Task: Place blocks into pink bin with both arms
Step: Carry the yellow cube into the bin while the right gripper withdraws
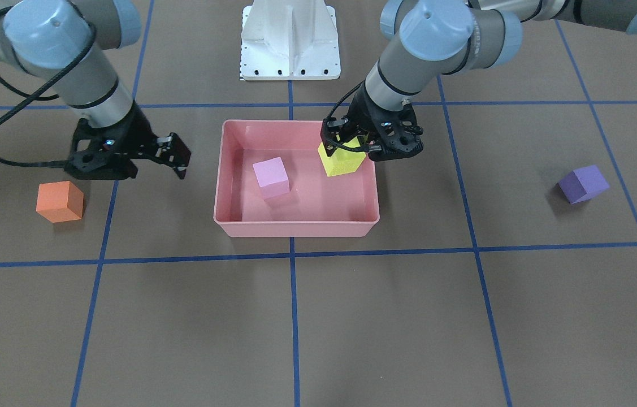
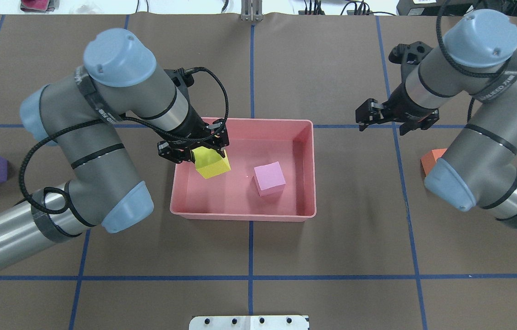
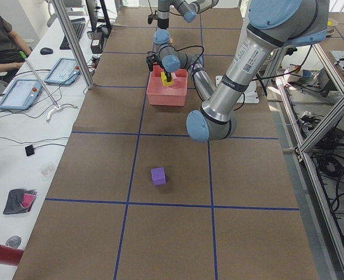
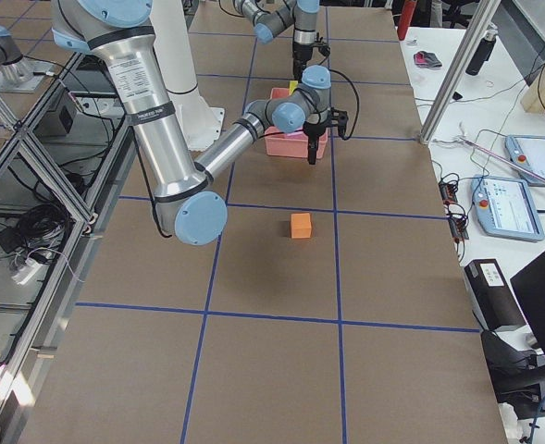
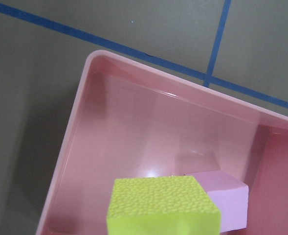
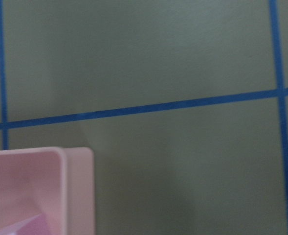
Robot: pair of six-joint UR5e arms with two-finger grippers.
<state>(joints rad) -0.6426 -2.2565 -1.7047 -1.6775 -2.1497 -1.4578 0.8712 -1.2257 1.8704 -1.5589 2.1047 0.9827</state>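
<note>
My left gripper [image 2: 197, 155] is clenched on the yellow block [image 2: 213, 164], with one finger on either side. It holds the block tilted above the left end of the pink bin [image 2: 244, 213]. The block's lower corner hangs well above the bin floor. The light pink-lilac block [image 2: 269, 178] sits flat on the bin floor, a little right of centre and apart from the yellow one.

My right gripper [image 1: 181, 158] hangs over the brown table [image 1: 352, 316] just off the bin's right end. Its jaws are spread and grasp nothing. The orange block [image 1: 60, 201] rests on the table further right, well apart from the bin, and my right forearm half hides it from overhead. The purple block [image 1: 583, 183] lies on the table far out to the left, well apart from the bin and from both grippers.
</note>
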